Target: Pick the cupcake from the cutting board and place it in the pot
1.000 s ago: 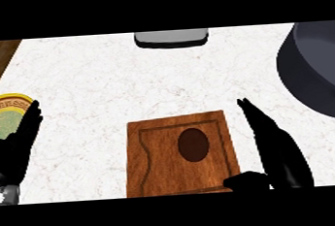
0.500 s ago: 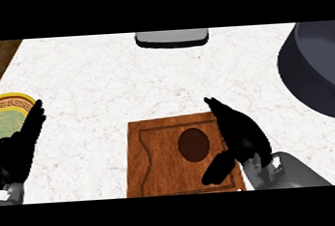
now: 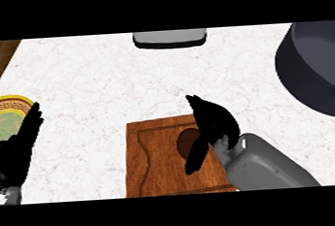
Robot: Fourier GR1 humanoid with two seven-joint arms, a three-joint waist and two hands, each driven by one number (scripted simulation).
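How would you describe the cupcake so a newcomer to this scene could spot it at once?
On the white marble counter, find the brown wooden cutting board at the lower middle. The cupcake is the dark brown oval near its middle, partly covered by the right hand. It alone sits on the board; the plate and the pot lie off it.

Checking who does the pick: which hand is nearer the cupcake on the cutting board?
Right. The right hand hangs over the cupcake, partly hiding it on the cutting board; the left hand rests open far off at the view's left edge, by the plate.
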